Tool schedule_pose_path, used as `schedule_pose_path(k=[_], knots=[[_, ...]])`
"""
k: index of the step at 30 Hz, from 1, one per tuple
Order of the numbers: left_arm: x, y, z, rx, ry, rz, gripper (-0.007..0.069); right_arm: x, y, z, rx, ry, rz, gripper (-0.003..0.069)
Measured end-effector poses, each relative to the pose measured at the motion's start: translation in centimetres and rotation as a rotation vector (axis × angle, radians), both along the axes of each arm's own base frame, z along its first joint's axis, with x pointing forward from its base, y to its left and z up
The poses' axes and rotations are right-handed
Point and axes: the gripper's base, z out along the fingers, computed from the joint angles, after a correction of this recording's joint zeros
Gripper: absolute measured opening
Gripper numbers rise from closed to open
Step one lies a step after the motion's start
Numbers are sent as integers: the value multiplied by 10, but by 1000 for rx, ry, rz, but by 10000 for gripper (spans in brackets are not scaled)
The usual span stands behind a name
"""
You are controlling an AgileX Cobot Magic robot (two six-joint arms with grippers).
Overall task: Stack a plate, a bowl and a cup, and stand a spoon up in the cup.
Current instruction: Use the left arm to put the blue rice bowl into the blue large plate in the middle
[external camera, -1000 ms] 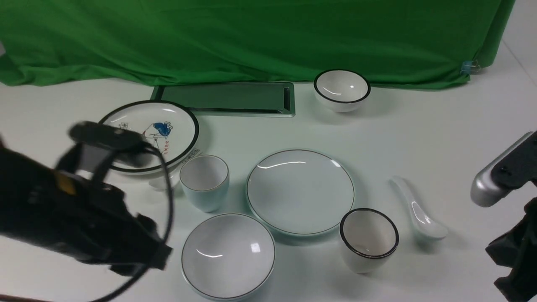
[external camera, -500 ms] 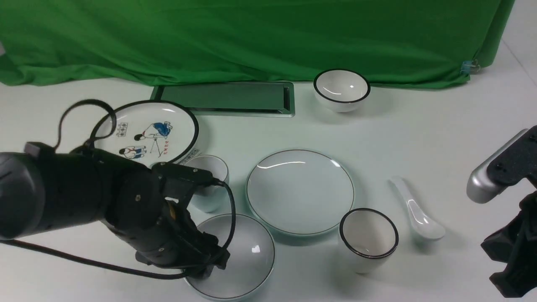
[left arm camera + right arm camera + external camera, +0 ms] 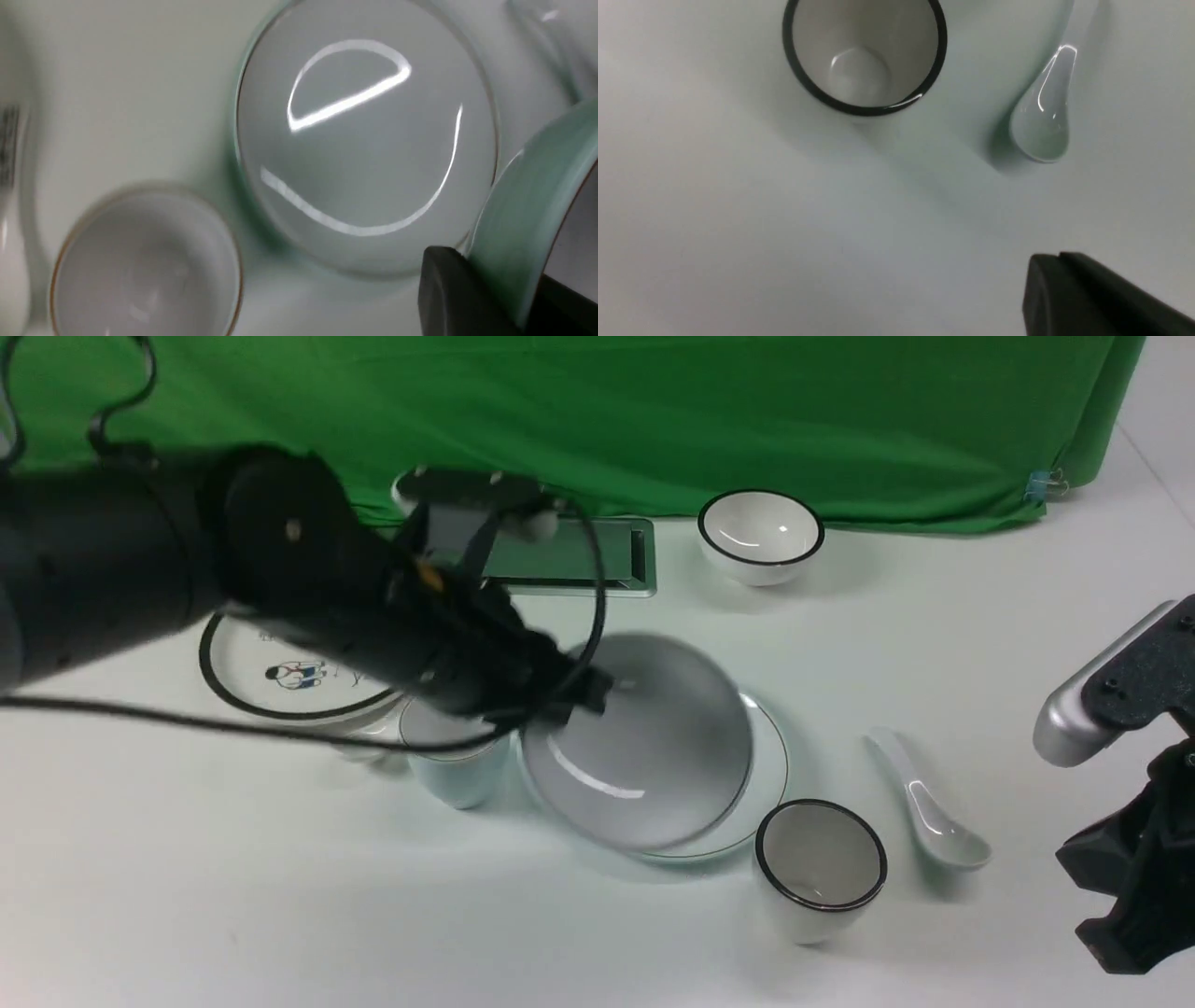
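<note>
My left gripper (image 3: 588, 695) is shut on the rim of the pale bowl (image 3: 644, 747), which hangs tilted over the plate (image 3: 773, 758). In the left wrist view the bowl's greenish wall (image 3: 528, 210) is pinched between the two black fingers (image 3: 448, 289), and the plate (image 3: 369, 140) lies below. The pale blue cup (image 3: 457, 779) stands left of the plate, partly behind my arm. The white spoon (image 3: 924, 803) lies right of the plate. My right gripper (image 3: 1048, 261) is shut and empty, hovering over bare table near the spoon (image 3: 1041, 121).
A black-rimmed cup (image 3: 822, 868) stands in front of the plate's right side. A black-rimmed bowl (image 3: 761, 537) sits at the back near the green cloth. The cartoon plate (image 3: 280, 677) lies at the left under my arm. A metal hatch (image 3: 569, 555) is set in the table.
My left gripper shut on the bowl's rim and carried it from the table's front up and back over the plate. The right arm has barely moved.
</note>
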Motion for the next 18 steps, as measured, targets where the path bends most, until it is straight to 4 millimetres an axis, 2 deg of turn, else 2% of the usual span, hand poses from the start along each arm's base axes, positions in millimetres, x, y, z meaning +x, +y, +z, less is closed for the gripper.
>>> schedule_pose_path(k=[2, 3, 5, 6, 7, 8, 9, 15, 18], knots=[[25, -13, -1, -4, 10, -15, -8, 0, 0, 0, 2, -5, 0, 42], [38, -21, -7, 3, 28, -25, -8, 0, 0, 0, 2, -5, 0, 43], [49, -26, -15, 14, 49, -33, -8, 0, 0, 0, 3, -5, 0, 43], [66, -34, -30, 33, 93, -36, -8, 0, 0, 0, 1, -1, 0, 43], [74, -37, -41, 49, 126, -37, -8, 0, 0, 0, -2, 5, 0, 43], [75, -38, -43, 50, 132, -37, -8, -1, 0, 0, -2, 7, 0, 43], [87, -43, -60, 64, 182, -36, -8, -2, -1, -1, -9, 21, -1, 43], [103, -48, -89, 97, 247, -42, 3, -3, -1, -2, -14, 36, -1, 45], [105, -48, -90, 106, 234, -38, 41, -1, 0, -1, -6, 18, -1, 48]])
